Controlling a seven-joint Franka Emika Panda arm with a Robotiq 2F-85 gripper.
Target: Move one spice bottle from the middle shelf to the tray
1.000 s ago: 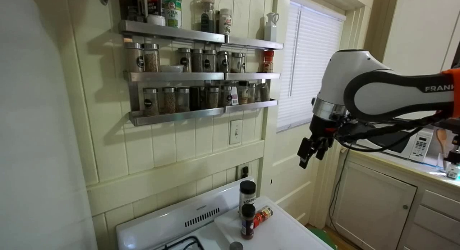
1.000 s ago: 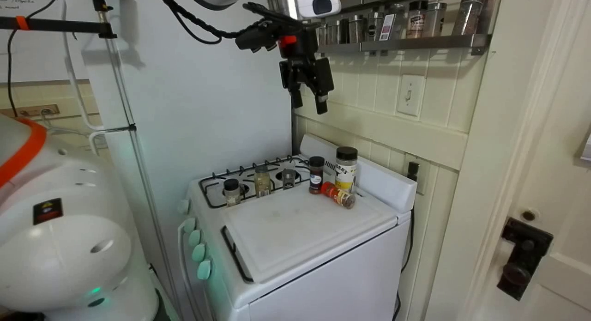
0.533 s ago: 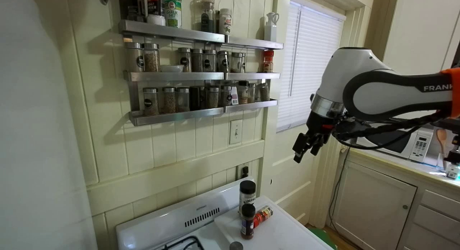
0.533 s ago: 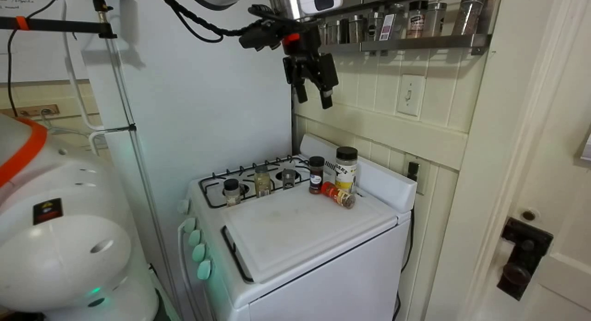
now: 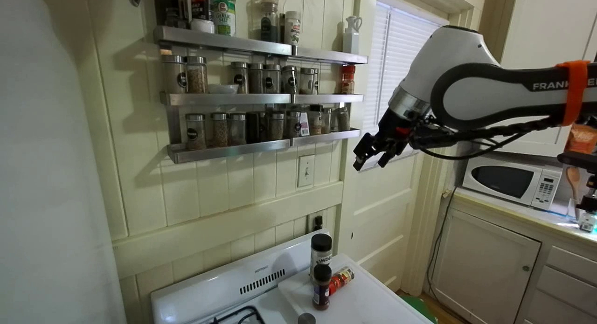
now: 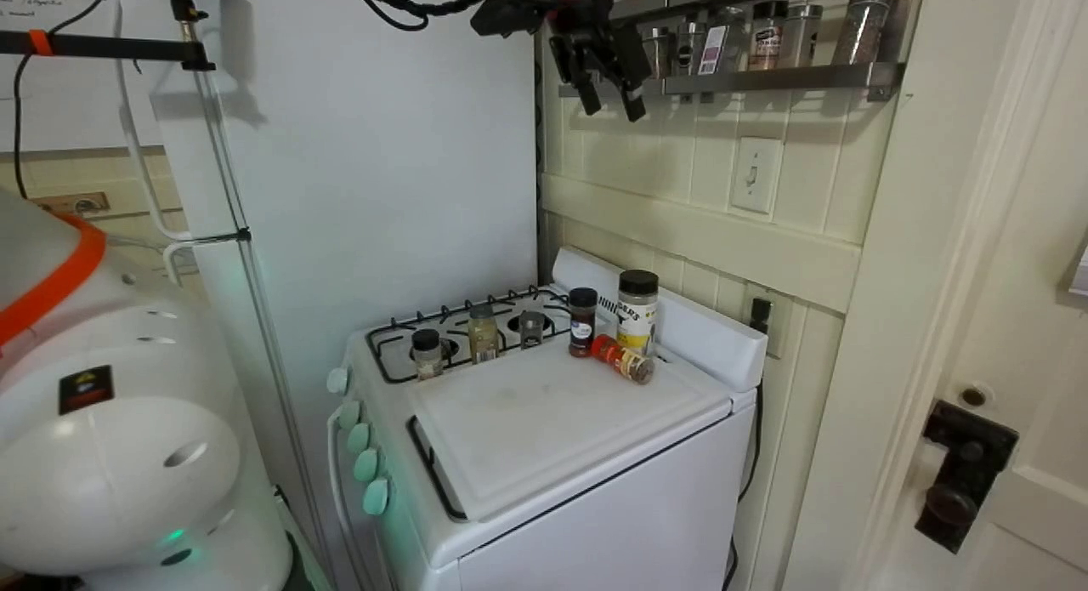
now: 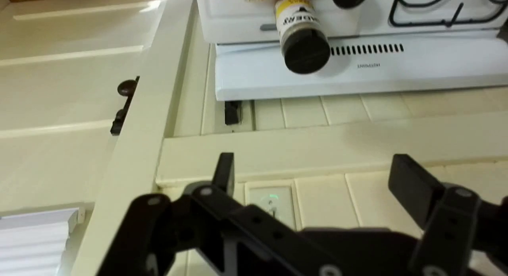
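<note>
Beside the wall rack, apart from all its tiers, the pincer hangs slanting downward at the end of the white arm, its two fingers spread wide. Through the gap between them the wrist view shows the light switch, farther off on the cream wall.

Along the middle shelf the spice bottles stand upright in an uneven row, mostly clear jars with silvery lids, with one red-capped bottle set apart near the right end. A white bowl sits among them. More bottles stand on the top shelf and the bottom shelf.

Down on the white stove lies the white tray, covering part of it. It bears a large black-capped bottle and a slimmer dark bottle, both upright, and a red-and-yellow bottle lying on its side just beside them. Near one edge of the tray stand three small jars; whether they rest on it or behind it I cannot tell
</note>
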